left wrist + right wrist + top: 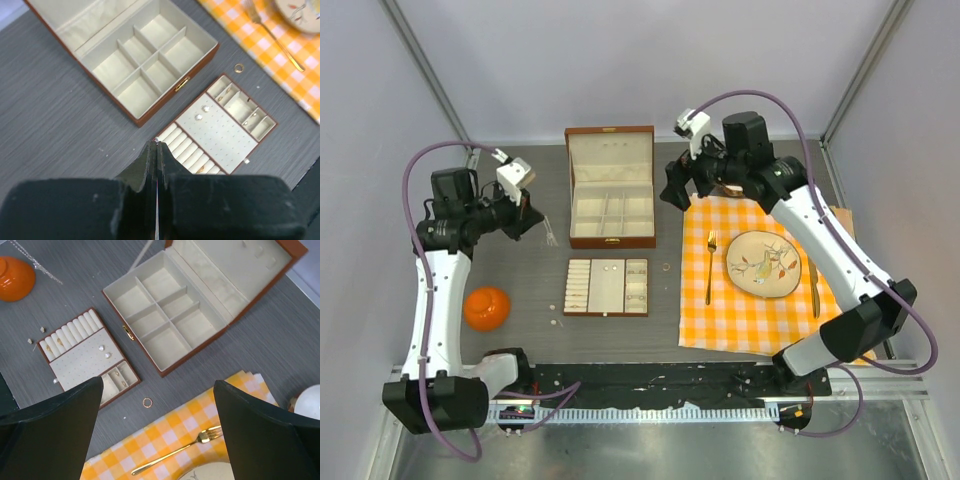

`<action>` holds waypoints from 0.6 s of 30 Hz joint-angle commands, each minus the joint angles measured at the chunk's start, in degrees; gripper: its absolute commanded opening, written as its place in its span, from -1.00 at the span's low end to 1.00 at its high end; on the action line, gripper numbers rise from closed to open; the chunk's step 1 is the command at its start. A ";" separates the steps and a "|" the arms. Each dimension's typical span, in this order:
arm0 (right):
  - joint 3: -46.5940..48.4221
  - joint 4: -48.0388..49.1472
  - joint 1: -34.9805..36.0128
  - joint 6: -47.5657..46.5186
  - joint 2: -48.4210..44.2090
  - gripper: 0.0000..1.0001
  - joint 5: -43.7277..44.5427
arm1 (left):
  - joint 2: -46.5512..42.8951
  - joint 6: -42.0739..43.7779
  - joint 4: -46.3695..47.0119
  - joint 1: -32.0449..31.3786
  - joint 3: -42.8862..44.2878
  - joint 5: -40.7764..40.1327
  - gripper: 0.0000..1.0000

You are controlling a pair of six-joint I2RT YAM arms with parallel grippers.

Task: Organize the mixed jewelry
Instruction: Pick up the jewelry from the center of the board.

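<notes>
Top external shows it partly done: pieces sit in the tray; ring at its 3 o'clock and studs at 8 lie loose, chain necklace at 10 hangs from the left gripper. Left gripper pinched together, right gripper spread.

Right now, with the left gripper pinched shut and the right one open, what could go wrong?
1. The thin chain seems to dangle from the shut left gripper; it could snag the wooden box rim.
2. The loose ring lies beside the checkered cloth; the open right gripper may nudge it under.
3. The tiny studs left of the tray could be flicked away.
</notes>
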 commanded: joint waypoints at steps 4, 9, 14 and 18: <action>5.88 5.44 5.87 -1.60 3.29 0.93 -0.64 | -1.80 -6.74 -0.11 -2.79 5.12 6.28 -1.00; 6.06 9.32 10.09 -1.25 5.49 0.91 -2.05 | -1.98 -10.52 2.00 -4.46 6.27 6.63 -1.00; 5.97 13.19 13.00 -0.55 8.39 0.77 -5.74 | -1.72 -12.63 3.15 -5.78 7.23 8.21 -1.00; 7.81 13.72 14.93 -0.72 12.33 0.70 -7.15 | -1.81 -13.77 3.76 -7.34 7.32 8.74 -1.00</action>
